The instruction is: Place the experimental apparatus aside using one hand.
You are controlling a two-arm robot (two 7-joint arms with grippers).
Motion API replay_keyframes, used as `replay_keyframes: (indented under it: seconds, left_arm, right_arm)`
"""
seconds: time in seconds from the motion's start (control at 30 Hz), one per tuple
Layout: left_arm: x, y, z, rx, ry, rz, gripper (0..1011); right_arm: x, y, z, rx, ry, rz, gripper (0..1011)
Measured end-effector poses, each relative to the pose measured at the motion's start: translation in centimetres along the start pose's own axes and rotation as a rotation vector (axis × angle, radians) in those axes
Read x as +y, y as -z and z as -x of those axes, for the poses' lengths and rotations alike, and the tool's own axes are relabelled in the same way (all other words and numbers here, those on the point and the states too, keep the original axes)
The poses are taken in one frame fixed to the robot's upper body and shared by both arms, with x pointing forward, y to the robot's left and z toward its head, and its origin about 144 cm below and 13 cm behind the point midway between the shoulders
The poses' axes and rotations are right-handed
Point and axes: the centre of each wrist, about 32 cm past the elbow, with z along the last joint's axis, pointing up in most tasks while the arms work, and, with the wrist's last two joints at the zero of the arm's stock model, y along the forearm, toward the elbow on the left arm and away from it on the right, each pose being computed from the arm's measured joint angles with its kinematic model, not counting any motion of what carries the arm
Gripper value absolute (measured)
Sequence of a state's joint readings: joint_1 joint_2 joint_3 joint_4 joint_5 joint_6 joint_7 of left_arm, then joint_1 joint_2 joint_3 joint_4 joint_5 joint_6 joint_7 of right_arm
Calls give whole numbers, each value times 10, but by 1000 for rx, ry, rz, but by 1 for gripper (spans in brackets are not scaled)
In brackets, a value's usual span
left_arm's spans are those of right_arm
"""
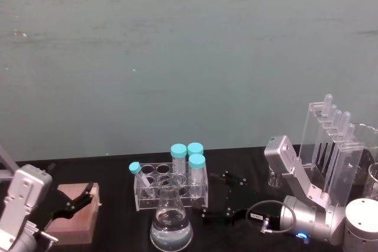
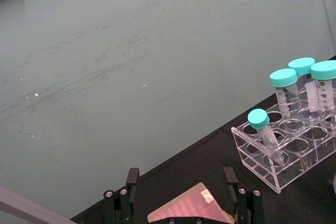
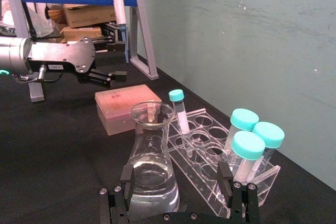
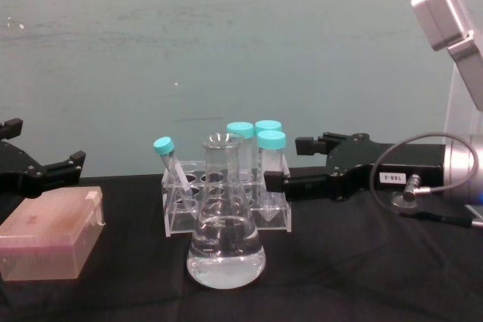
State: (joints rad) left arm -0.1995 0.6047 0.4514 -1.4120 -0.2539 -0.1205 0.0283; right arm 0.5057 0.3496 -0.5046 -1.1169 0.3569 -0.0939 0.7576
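The conical flask (image 4: 225, 254) stands upright at the lower centre of the chest view, on the black table (image 4: 339, 277), about a third full of clear liquid. Directly behind it, close by, sits a clear tube rack (image 4: 172, 216). It holds three upright teal-capped tubes (image 4: 256, 157) at its right end and one tilted tube (image 4: 172, 165) at its left end.

The tall acrylic stand (image 1: 333, 146) with its row of pipettes is at the right side of the head view, well apart from the flask. A small clear glass vessel (image 1: 274, 176) shows just left of its base, partly hidden by the arm's grey box.

The right gripper (image 4: 290, 164) reaches in from the right of the chest view, level with the rack. Its two black fingers are spread wide and hold nothing. The lower fingertip lies just beside the rack's right end, and the flask sits a little to its left, apart from it. In the right wrist view the flask stands just ahead of the gap between the fingers.

The left gripper (image 4: 41, 145) hangs at the left edge of the chest view with its fingers also parted and empty, above a pink box (image 4: 49, 243) that rests on the table. A pale green wall (image 1: 189, 57) fills the background.
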Motion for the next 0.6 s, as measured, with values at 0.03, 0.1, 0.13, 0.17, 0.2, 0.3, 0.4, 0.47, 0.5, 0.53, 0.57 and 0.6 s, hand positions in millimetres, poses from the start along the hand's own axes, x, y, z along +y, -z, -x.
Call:
replay_keyframes:
  seconds: [0.03, 0.1, 0.13, 0.17, 0.2, 0.3, 0.4, 0.47, 0.5, 0.53, 0.57, 0.6]
  left_arm:
    - [0, 0, 0, 0, 0, 0, 1000]
    - [0, 0, 0, 0, 0, 0, 1000]
    - [0, 0, 0, 0, 0, 0, 1000]
    - [0, 0, 0, 0, 0, 0, 1000]
    - [0, 0, 0, 0, 0, 0, 1000]
    - [0, 0, 0, 0, 0, 0, 1000]
    - [0, 0, 0, 0, 0, 0, 1000]
    - [0, 0, 0, 0, 0, 0, 1000]
    - [0, 0, 0, 0, 0, 0, 1000]
    - [0, 0, 0, 0, 0, 0, 1000]
    - [0, 0, 0, 0, 0, 0, 1000]
    - [0, 0, 0, 0, 0, 0, 1000]
  right_arm:
    - [0, 0, 0, 0, -5, 0, 1000]
    - [0, 0, -1, 0, -11, -1, 1000]
    - [1, 0, -2, 0, -18, -1, 1000]
    - [1, 1, -2, 1, -22, -1, 1000]
    - [1, 1, -3, 2, -25, -1, 1000]
    - [3, 2, -5, 5, -36, 0, 1000]
    - [5, 2, -8, 7, -43, -1, 1000]
    - [6, 2, -11, 6, -48, 0, 1000]
    - [7, 2, -12, 5, -49, 0, 1000]
    - [7, 1, -13, 3, -49, -1, 1000]
    - [8, 1, -14, 2, -52, -3, 1000]
    - [8, 1, -15, 1, -53, -3, 1000]
